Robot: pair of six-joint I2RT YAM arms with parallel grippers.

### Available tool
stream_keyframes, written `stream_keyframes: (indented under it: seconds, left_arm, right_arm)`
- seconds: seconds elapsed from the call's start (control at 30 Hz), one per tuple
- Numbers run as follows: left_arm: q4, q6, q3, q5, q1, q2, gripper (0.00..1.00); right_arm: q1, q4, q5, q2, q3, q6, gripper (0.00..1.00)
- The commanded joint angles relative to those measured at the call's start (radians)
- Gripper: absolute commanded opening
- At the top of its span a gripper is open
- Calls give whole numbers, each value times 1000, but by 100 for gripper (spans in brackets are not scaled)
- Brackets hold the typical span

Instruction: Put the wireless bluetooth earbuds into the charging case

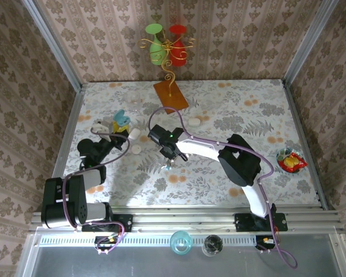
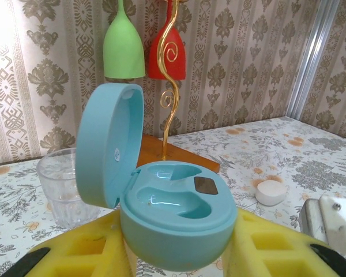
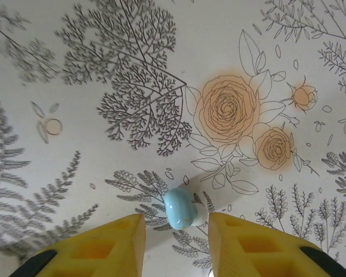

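Note:
A light-blue charging case (image 2: 176, 222) is pinched between the yellow fingers (image 2: 89, 251) of my left gripper (image 2: 176, 249), above the table at mid-left (image 1: 121, 121). Its lid (image 2: 109, 153) stands open and both moulded wells are bare. One small earbud (image 3: 180, 209), light blue with a whitish tip, lies on the flowered tablecloth. My right gripper (image 3: 177, 231) hangs straight over it near the table's middle (image 1: 168, 163). Its yellow fingers (image 3: 104, 248) stand either side of the earbud with a gap on each side, touching nothing.
A clear glass (image 2: 63, 184) stands left of the case. Behind it is a gold wire stand with upside-down green and red goblets (image 1: 167, 49) on an orange base (image 1: 170, 95). White round pieces (image 1: 194, 122) (image 1: 137, 149) lie nearby. A snack bowl (image 1: 291, 160) sits far right.

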Motion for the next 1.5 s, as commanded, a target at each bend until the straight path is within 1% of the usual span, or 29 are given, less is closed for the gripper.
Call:
stream_keyframes:
  seconds: [0.0, 0.13, 0.6, 0.93, 1.37, 1.47]
  left_arm:
    - [42, -22, 1, 9, 10, 10, 37]
    - [48, -26, 3, 24, 12, 19, 37]
    - [64, -34, -1, 36, 14, 27, 37]
    - [71, -35, -1, 44, 15, 28, 37]
    - [82, -32, -4, 54, 14, 30, 37]
    - [85, -32, -6, 59, 12, 31, 37]
  right_arm:
    - [10, -90, 88, 46, 55, -28, 36]
    - [24, -140, 136, 93, 107, -34, 35]
    - [34, -166, 130, 152, 181, -72, 33]
    - [34, -180, 170, 174, 172, -61, 29]
    - [31, -188, 160, 186, 180, -53, 21]
    - [20, -158, 115, 144, 153, -30, 19]
